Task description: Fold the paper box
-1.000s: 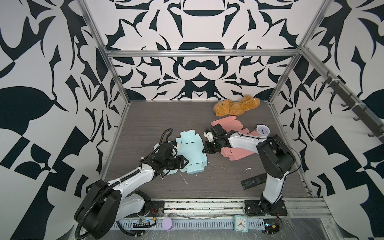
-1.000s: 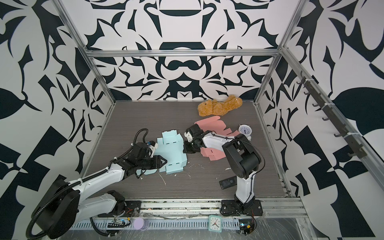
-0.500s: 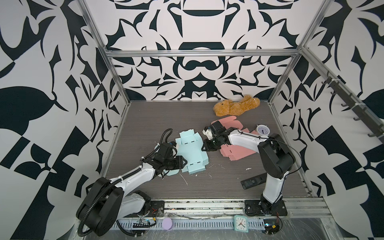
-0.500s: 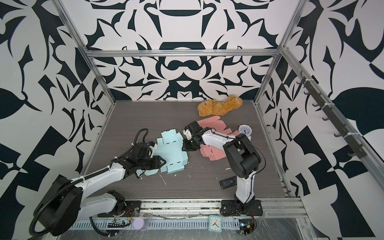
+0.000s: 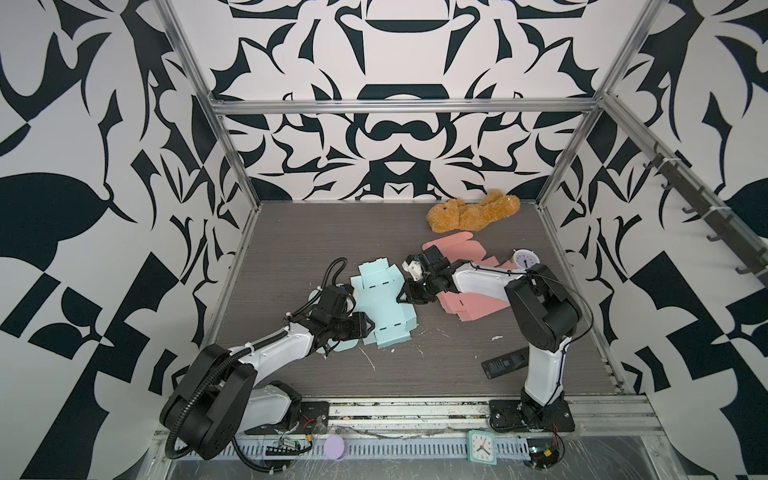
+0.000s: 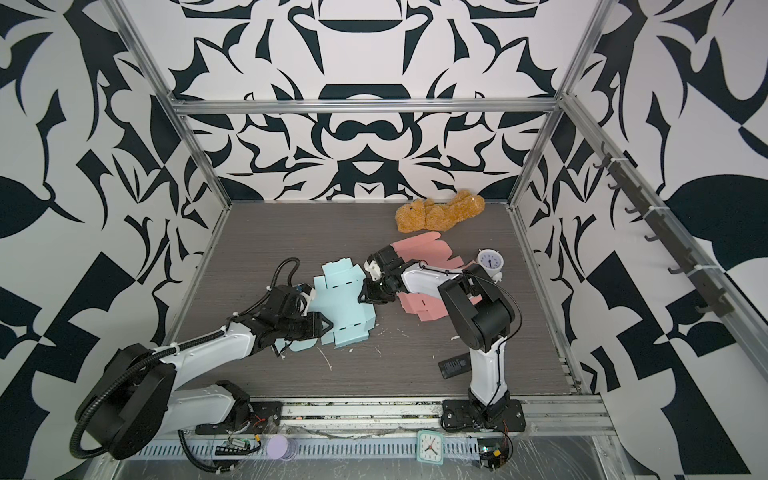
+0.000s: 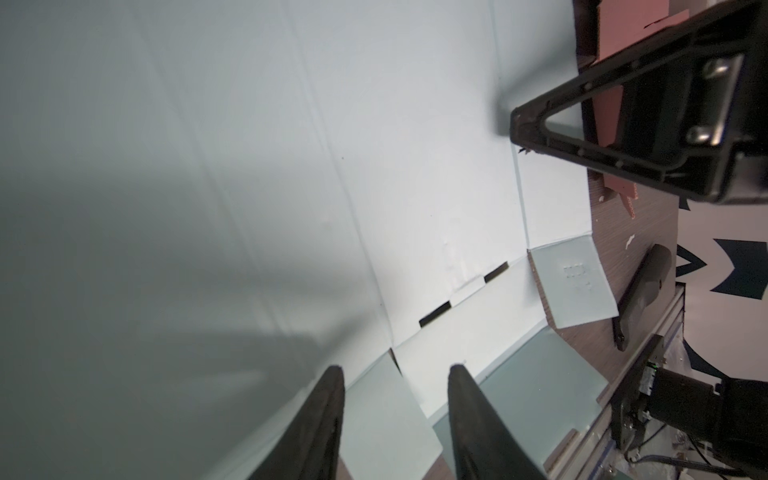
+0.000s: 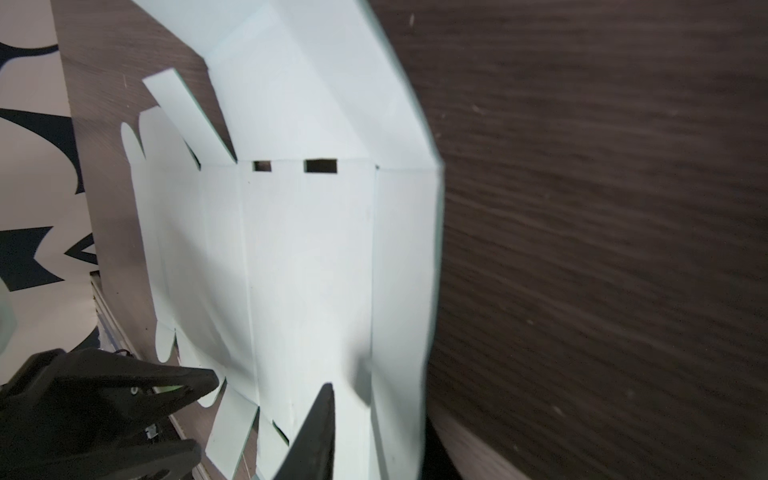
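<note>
The paper box (image 5: 382,303) (image 6: 340,307) is a flat light-blue cut-out with slots and flaps, lying mid-table. My left gripper (image 5: 358,326) (image 6: 322,326) lies low at its near-left corner. In the left wrist view this gripper (image 7: 395,372) is open, with a loose flap of the paper box (image 7: 374,166) showing between the fingers. My right gripper (image 5: 406,296) (image 6: 366,296) is at the box's right edge. In the right wrist view one of its fingers (image 8: 324,415) rests over the sheet (image 8: 311,249) beside a raised side panel; the other finger is hidden behind that panel.
Pink box cut-outs (image 5: 478,301) lie under and behind the right arm. A brown teddy bear (image 5: 473,214) is at the back, a white alarm clock (image 5: 525,259) at the right, a black remote (image 5: 505,363) near the right arm's base. Paper scraps dot the front.
My right gripper has shifted slightly along the box's right edge and its jaws have parted from nearly shut. The left arm has shifted a little, its gripper sinking slightly.
</note>
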{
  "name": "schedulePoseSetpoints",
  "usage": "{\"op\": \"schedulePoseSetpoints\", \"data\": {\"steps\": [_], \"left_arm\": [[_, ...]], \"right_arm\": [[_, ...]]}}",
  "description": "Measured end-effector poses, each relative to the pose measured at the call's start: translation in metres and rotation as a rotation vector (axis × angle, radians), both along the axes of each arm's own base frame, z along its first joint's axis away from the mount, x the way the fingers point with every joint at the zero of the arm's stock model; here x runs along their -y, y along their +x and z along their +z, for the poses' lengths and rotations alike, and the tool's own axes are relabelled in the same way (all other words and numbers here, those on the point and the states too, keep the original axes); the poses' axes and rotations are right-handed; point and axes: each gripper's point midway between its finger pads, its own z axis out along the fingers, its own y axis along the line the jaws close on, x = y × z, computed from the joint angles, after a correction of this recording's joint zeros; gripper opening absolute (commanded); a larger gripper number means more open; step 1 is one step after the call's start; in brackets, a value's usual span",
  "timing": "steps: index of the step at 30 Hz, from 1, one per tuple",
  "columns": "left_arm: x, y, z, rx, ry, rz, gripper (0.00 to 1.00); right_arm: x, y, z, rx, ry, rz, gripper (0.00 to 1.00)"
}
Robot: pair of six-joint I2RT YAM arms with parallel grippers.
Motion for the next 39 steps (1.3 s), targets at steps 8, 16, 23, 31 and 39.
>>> {"op": "schedulePoseSetpoints", "data": {"steps": [8, 16, 23, 31, 39], "left_arm": [[-0.001, -0.002, -0.010, -0.025, 0.006, 0.003, 0.44], [0.000, -0.002, 0.001, 0.006, -0.014, 0.001, 0.45], [-0.006, 0.003, 0.027, 0.077, -0.048, 0.019, 0.45], [-0.021, 0.027, 0.054, 0.117, -0.058, 0.055, 0.45], [-0.021, 0.047, 0.065, 0.119, -0.095, 0.054, 0.44]], "right_arm": [[-0.002, -0.001, -0.001, -0.008, 0.022, -0.014, 0.12], [-0.001, -0.002, 0.002, 0.000, 0.018, -0.003, 0.03], [0.007, -0.007, 0.013, 0.020, -0.018, 0.025, 0.00], [0.022, -0.011, 0.029, 0.067, -0.104, 0.073, 0.11], [0.029, -0.015, 0.026, 0.071, -0.143, 0.099, 0.14]]}}
